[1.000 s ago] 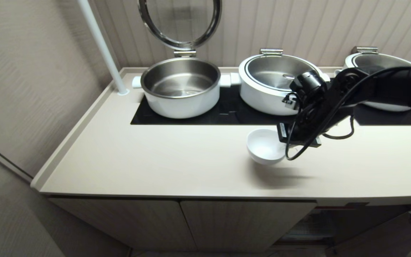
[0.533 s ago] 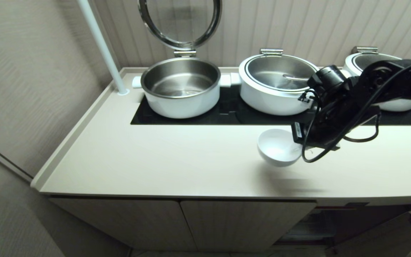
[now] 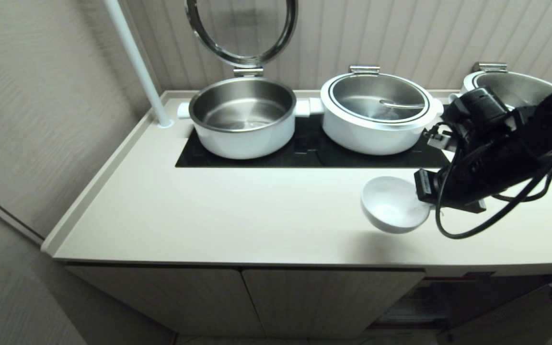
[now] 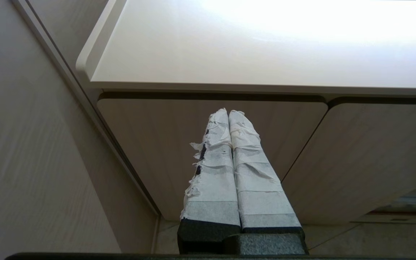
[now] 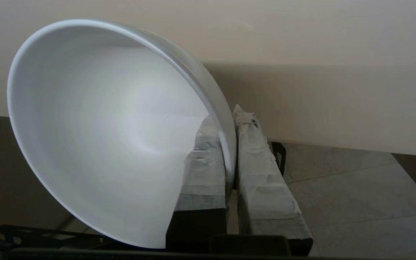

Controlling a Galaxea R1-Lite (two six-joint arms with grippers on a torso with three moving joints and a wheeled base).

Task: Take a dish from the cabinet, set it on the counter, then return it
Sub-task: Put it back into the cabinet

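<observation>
Below the surface's [image 3: 209, 225] front edge, the left claw [image 4: 228, 115] hangs parked before the closed cabinet [image 3: 257, 302] doors, its taped fingers pressed together. Above that edge, the right claw [image 3: 424, 203] pinches the bowl [image 3: 393, 203] by its rim, one finger inside the wall and one outside, so the bowl hangs clear of the surface, tilted. Judging by the open compartment at lower right, the return is in hand: keep the thin rim grip firm, move slowly, and swing wide of the surface's edge. Beyond stand the pots [image 3: 242, 117], close together.
</observation>
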